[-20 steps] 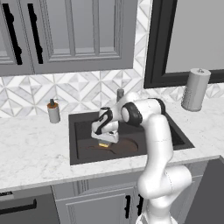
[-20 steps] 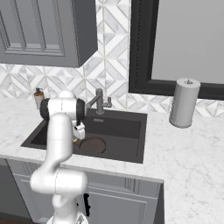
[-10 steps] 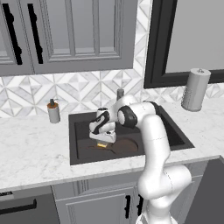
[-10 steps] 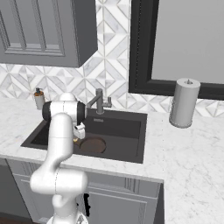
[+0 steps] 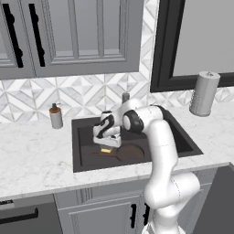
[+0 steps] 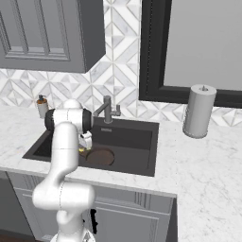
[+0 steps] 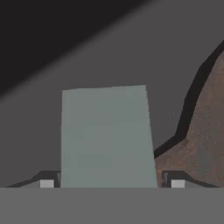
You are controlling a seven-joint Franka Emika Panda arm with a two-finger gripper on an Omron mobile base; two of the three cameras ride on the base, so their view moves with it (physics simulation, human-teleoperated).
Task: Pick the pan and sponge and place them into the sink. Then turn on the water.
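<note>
The dark grey sink (image 5: 183,139) (image 6: 137,142) holds the round dark brown pan (image 5: 130,152) (image 6: 100,156), which lies flat on its floor. My gripper (image 5: 107,144) (image 6: 85,145) reaches down into the basin just left of the pan. It is shut on the sponge (image 5: 106,150) (image 6: 82,151), whose yellow side shows under the fingers, low over the sink floor. In the hand view the sponge's grey-green face (image 7: 107,135) fills the space between the fingertips (image 7: 46,183). The pan's brown surface (image 7: 205,144) lies to the right.
A faucet (image 5: 125,97) (image 6: 108,111) stands at the sink's back edge. A soap dispenser (image 5: 55,116) (image 6: 42,106) sits on the marble counter to the left. A paper towel roll (image 5: 204,93) (image 6: 198,111) stands at the right. Grey cabinets hang above.
My gripper has sunk a little lower into the sink and shifted slightly left, carrying the sponge with it. The pan has stayed put.
</note>
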